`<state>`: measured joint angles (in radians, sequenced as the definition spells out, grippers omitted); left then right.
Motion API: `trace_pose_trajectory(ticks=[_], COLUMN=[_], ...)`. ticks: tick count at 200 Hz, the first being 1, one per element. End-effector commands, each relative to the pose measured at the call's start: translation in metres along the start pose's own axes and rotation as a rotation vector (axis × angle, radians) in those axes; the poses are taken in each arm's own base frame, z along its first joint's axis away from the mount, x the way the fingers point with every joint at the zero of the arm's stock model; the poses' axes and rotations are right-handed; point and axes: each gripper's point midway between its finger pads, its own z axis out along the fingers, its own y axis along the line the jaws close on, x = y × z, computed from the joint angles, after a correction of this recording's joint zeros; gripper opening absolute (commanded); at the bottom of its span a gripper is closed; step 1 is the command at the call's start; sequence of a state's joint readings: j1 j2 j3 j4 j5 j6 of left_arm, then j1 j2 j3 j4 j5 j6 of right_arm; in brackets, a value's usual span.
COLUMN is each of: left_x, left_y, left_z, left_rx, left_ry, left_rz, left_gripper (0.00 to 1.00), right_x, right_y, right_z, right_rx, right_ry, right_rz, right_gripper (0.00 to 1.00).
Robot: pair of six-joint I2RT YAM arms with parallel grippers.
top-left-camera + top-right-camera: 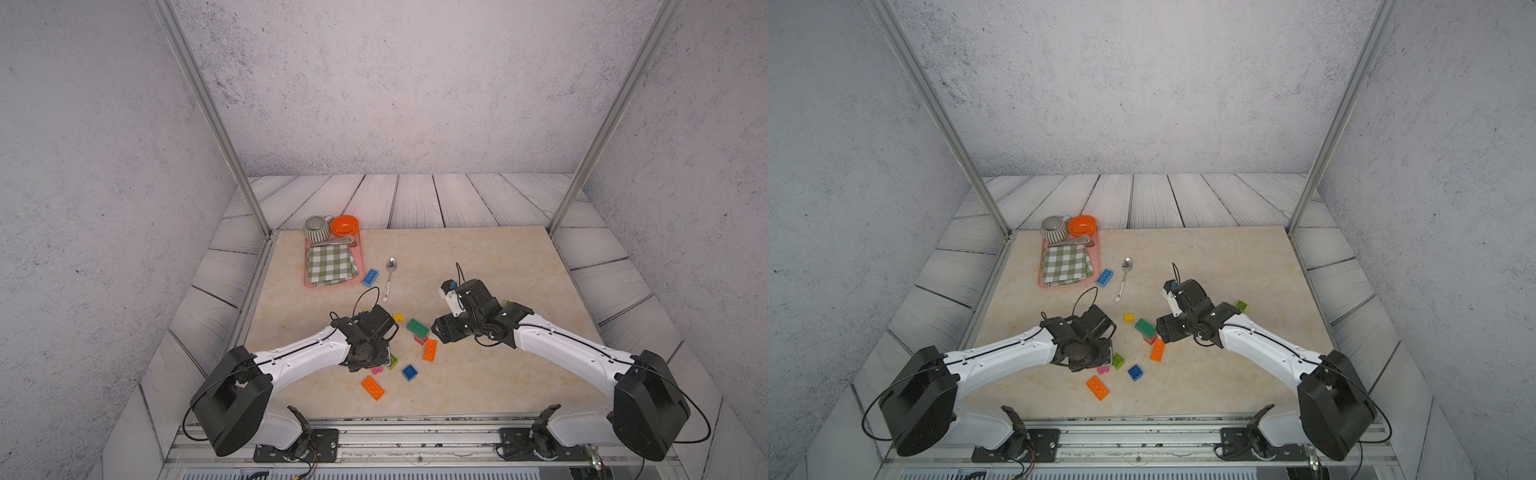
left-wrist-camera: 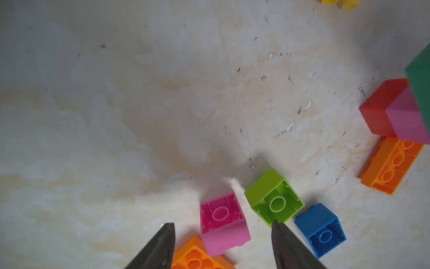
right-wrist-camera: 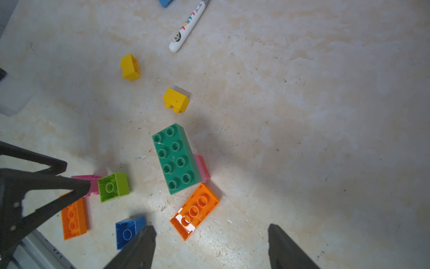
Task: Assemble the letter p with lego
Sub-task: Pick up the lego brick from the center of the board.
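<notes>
Left gripper [image 2: 222, 224] open near a small pink square plastic brick [image 1: 377, 370], lower centre in a top view; right gripper [image 3: 211, 226] open, empty

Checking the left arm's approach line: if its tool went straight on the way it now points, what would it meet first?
Probably the pink square plastic brick, lying between the spread tips of the left tool. The lime square plastic brick sits beside one fingertip and might be clipped; depth is unclear.
</notes>
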<state>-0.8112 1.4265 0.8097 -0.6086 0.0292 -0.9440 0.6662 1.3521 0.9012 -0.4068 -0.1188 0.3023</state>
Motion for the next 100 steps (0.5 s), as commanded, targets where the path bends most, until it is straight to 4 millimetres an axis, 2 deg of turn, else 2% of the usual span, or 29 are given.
trace_pose_trajectory(ticks=[1,24,45,91,100], left_x=[-0.002,0.0,0.002,0.006,0.007], left_y=[-0.002,0.001,0.001,0.005,0.006], left_z=[0.003,0.008,0.013,0.017,0.017], left_rx=[-0.028,-0.048,-0.051,-0.079,-0.079], left_ry=[-0.002,0.007,0.021,0.036,0.037], left_rz=[-0.027,-0.044,-0.06,-0.082,-0.086], left_gripper=[0.66,0.63,0.52,0.5,0.44], right_x=[0.001,0.002,0.002,0.004,0.004], right_y=[0.001,0.001,0.002,0.004,0.005], right_z=[-0.004,-0.005,-0.005,-0.005,-0.006], right_rx=[-0.012,-0.016,-0.02,-0.036,-0.041], right_ry=[-0.011,-0.017,-0.022,-0.03,-0.032], right_rz=[-0.005,-0.006,-0.007,-0.008,-0.009], right_gripper=[0.77,0.75,0.73,0.72,0.72])
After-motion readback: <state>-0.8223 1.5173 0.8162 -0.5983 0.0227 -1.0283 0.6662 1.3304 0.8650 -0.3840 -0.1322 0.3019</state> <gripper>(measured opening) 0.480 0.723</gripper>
